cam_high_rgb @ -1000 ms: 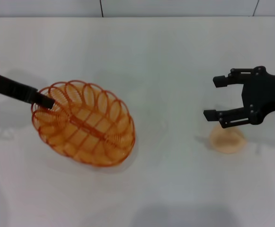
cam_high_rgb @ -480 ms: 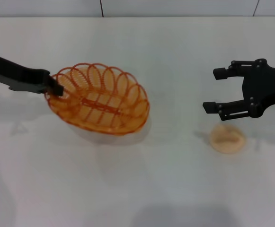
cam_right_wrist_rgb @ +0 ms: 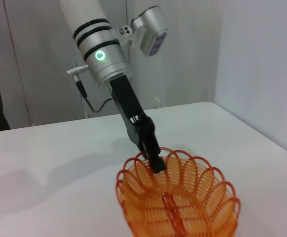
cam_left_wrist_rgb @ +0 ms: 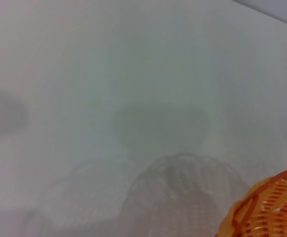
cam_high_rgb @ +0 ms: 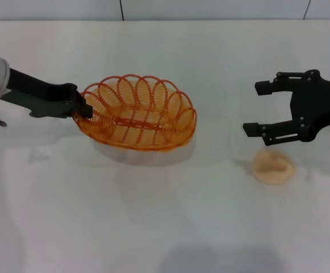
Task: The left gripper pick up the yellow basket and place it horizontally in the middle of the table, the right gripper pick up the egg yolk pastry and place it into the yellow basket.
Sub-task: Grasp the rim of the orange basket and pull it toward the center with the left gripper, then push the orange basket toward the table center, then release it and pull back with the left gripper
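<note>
The yellow basket (cam_high_rgb: 137, 114), an oval orange-yellow wire basket, lies with its long side across the table (cam_high_rgb: 165, 227), left of centre, held a little above its shadow. My left gripper (cam_high_rgb: 85, 109) is shut on the basket's left rim; the right wrist view shows it (cam_right_wrist_rgb: 155, 165) clamped over the rim of the basket (cam_right_wrist_rgb: 183, 207). A part of the basket's rim shows in the left wrist view (cam_left_wrist_rgb: 266, 207). The egg yolk pastry (cam_high_rgb: 273, 167) lies on the table at the right. My right gripper (cam_high_rgb: 254, 107) is open, hovering just behind and above the pastry.
The white table's far edge (cam_high_rgb: 165, 21) meets a grey wall. The left arm's striped segment with a green ring light (cam_right_wrist_rgb: 100, 55) rises behind the basket.
The left gripper has carried the basket to the right and away from me, turning it from slanted to lying across the table. The right gripper rose slightly off the pastry and holds still.
</note>
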`<state>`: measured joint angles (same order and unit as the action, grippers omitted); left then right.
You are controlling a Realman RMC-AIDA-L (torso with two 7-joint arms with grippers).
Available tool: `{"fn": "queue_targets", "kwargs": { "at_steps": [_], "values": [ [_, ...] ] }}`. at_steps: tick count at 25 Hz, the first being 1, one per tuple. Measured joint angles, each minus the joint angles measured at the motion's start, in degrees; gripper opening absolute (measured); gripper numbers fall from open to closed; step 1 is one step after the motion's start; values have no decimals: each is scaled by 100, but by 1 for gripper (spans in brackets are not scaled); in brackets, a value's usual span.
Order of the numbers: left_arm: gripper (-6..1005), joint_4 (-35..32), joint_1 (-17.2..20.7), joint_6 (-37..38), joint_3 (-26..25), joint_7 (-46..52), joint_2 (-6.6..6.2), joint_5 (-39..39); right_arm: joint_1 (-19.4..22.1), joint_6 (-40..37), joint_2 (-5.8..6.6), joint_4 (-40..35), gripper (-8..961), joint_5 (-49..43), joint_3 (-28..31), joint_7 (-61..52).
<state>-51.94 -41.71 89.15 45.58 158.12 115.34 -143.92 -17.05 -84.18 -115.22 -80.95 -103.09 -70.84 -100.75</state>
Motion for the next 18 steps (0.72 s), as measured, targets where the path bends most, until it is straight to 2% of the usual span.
{"fn": "queue_targets", "kwargs": {
  "at_steps": [18],
  "values": [
    [93, 543, -17, -343, -8, 461, 129, 130, 4, -134, 8, -96, 839, 75, -1, 83]
  ]
}}
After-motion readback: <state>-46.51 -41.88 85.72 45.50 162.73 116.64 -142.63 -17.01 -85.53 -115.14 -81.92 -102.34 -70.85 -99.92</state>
